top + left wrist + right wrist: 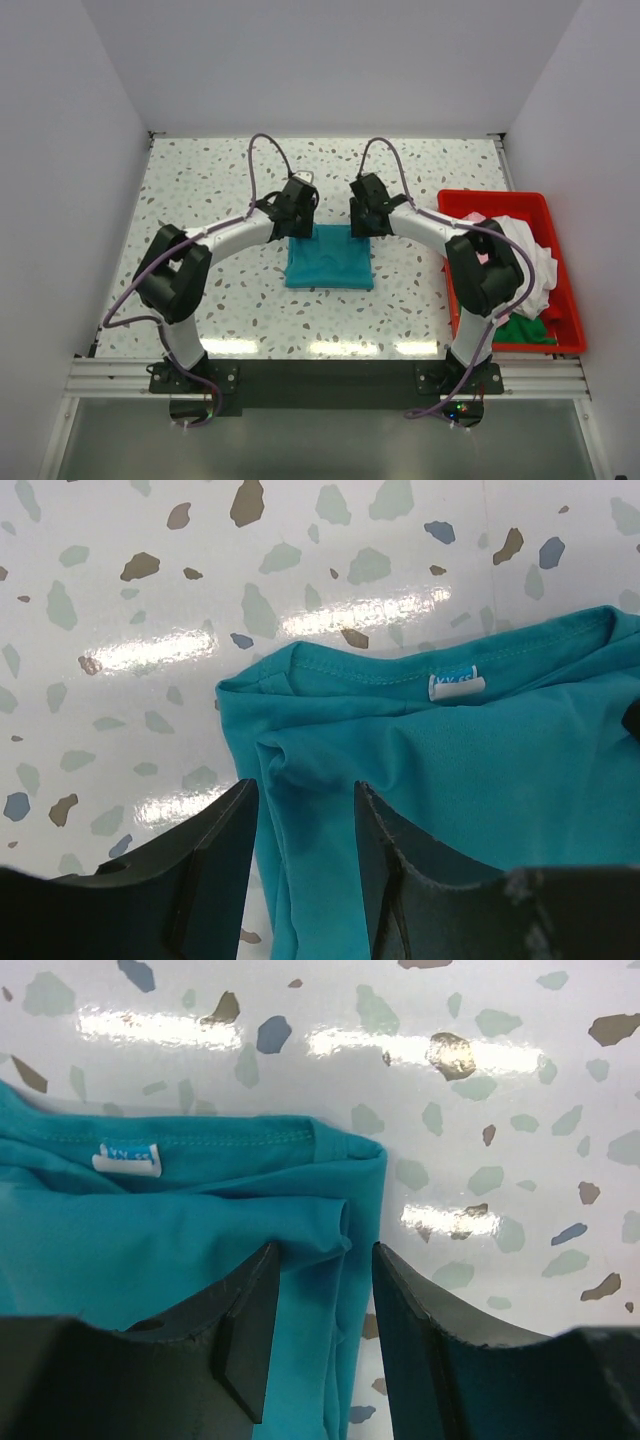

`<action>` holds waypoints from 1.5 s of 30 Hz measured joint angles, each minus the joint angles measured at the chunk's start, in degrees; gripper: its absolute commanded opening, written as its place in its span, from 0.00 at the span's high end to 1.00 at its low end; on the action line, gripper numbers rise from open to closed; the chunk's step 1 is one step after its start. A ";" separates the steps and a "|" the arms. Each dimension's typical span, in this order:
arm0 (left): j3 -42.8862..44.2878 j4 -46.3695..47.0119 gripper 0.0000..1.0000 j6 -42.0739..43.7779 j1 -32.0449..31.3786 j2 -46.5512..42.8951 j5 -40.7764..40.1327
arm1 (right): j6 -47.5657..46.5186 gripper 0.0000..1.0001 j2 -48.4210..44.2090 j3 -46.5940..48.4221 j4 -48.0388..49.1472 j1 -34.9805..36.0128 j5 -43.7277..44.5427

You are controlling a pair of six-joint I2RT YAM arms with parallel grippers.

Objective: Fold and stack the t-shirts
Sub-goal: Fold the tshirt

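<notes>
Teal t-shirt [329, 262] lies on the bench [200, 180] between my two arms. It is already a compact rectangle of several layers, with its neck edge and the small white label [456, 685] on the far side. My left pincer [305, 795] stands at the far left corner and my right pincer [325, 1255] at the far right corner. Both are at a middle width. The fingers are apart and a soft ridge of cloth runs between them, but I do not see the cloth pressed flat, so I judge that neither one grips it. I think the pincers are at these two corners because a fold must be guided from both ends at once; otherwise the edge goes crooked.

To my right, well apart from the teal one, the red bin [500, 197] carries the other shirts in a loose heap: a white shirt [525, 255] on top, a pink shirt [474, 218] showing near the far wall, and a green shirt [525, 330] at the near end. In the top view my right arm's elbow hangs over the left wall of the bin. This could be in the way when I reach in for the next one.
</notes>
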 measured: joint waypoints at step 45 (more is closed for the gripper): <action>-1.44 3.78 1.00 -3.19 7.17 -4.11 7.21 | 1.55 1.00 -5.16 1.84 2.34 -2.69 -3.52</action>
